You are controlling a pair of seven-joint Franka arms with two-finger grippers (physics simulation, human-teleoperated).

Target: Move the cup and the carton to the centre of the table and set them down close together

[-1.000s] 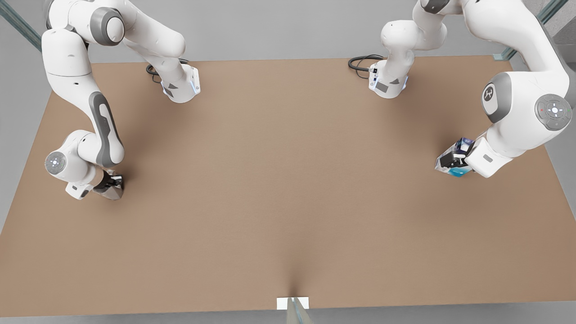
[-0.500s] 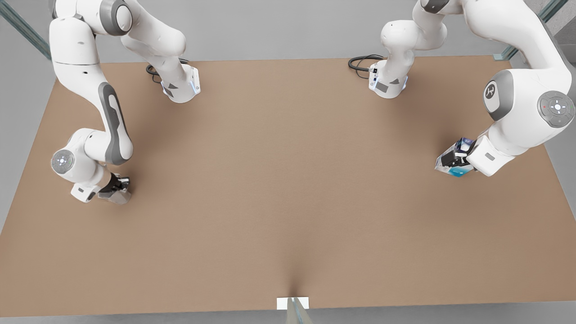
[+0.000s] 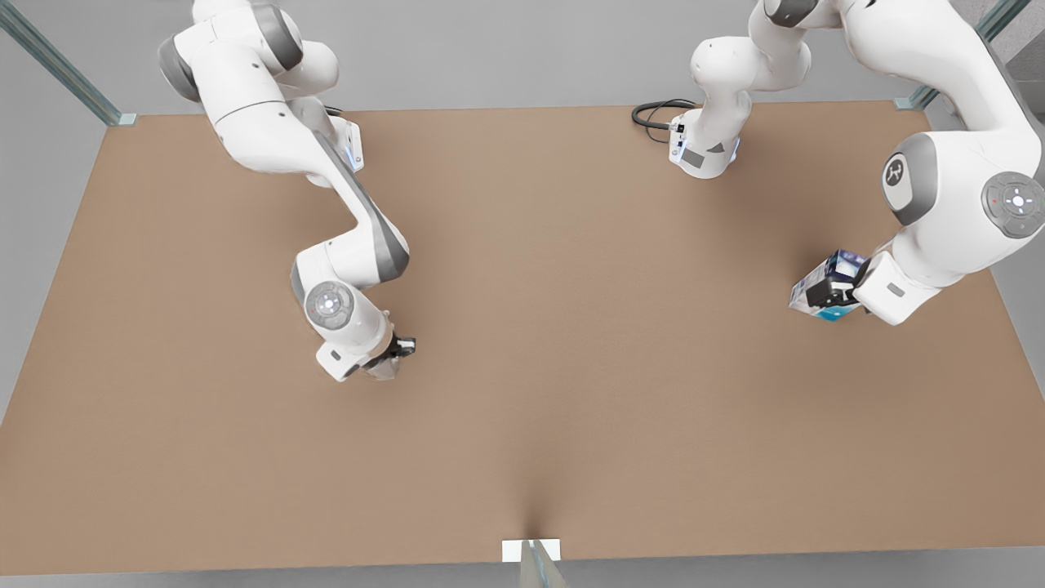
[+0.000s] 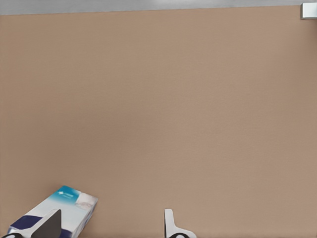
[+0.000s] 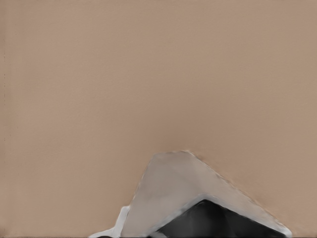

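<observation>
My right gripper (image 3: 395, 353) is shut on the cup (image 3: 384, 370), a small silver-grey faceted cup, left of the middle of the brown table (image 3: 571, 327) in the front view. The right wrist view has the cup (image 5: 178, 191) close up over bare tabletop. The carton (image 3: 834, 266), white and dark blue with a teal end, lies near the front view's right edge. My left gripper (image 3: 824, 291) hovers over it, open. In the left wrist view the carton (image 4: 72, 204) sits partly behind one finger (image 4: 48, 225), off to the side of the left gripper (image 4: 112, 213).
Both arm bases stand at the table's far edge, one (image 3: 704, 151) with a black cable beside it, the other (image 3: 343, 151) partly behind its own arm. A small white tab (image 3: 531, 550) marks the near edge. Metal frame posts (image 3: 61, 65) stand at the far corners.
My right arm has swung from the front view's far left toward the middle, carrying the cup with it. The left arm shifted only slightly; the carton stayed put.
</observation>
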